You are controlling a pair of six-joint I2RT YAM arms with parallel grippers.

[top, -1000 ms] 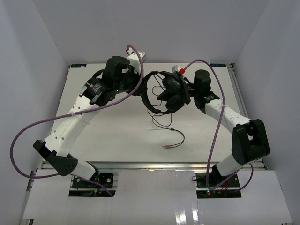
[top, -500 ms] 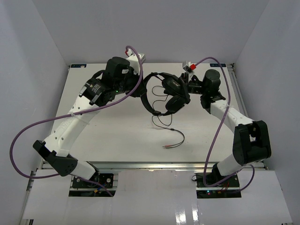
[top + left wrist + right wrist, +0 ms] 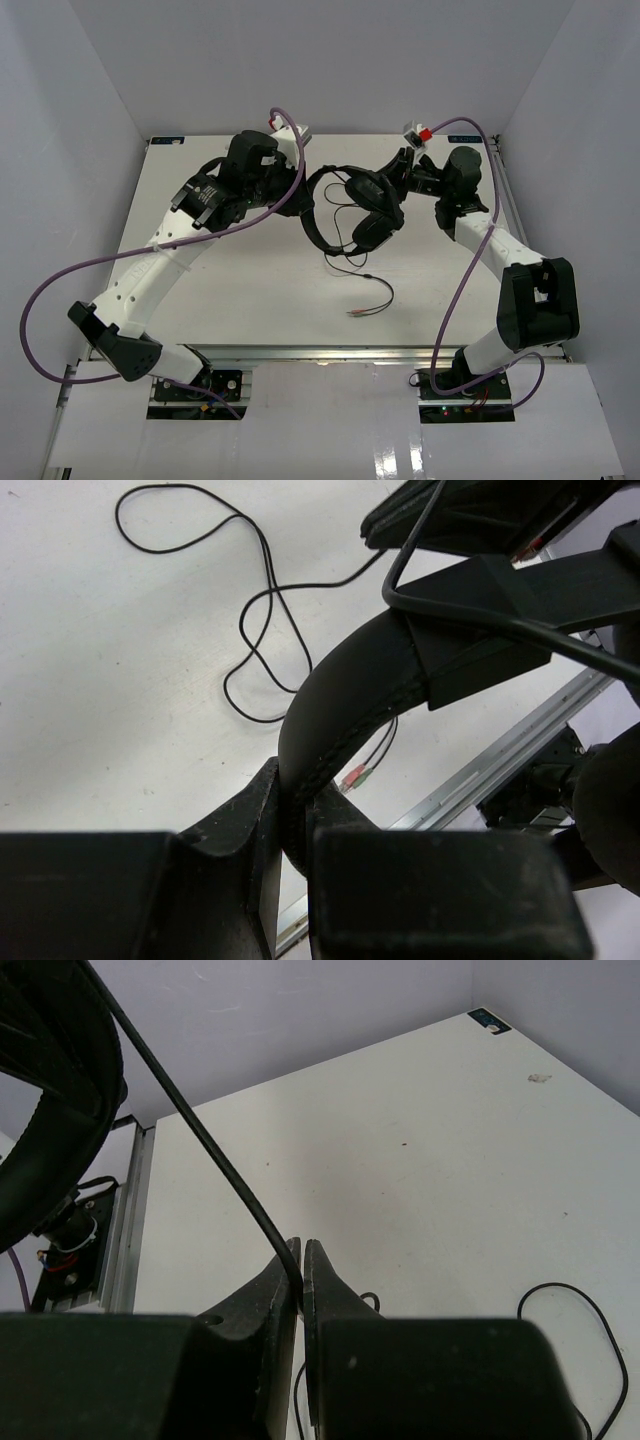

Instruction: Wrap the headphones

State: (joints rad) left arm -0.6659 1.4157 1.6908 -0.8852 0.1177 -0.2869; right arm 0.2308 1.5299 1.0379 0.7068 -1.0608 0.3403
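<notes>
The left end effector is clenched on the headband of the headphones. Its two dark, scuffed fingers press the band from both sides. The band is a smooth black padded arc with a stitched seam along its edge, and it ends in a hard angular plastic block.

The right end effector is pinched shut on the thin, round black cord, which runs taut up and left from its tapered fingertips.

In the top view the headphones hang between the two arms above the matte white bench, with the rounded earcups towards the right arm. The slack cord loops on the bench below and ends in one reddish and one green plug.

A small dark sticker marks the bench corner; its print is too small to read.
</notes>
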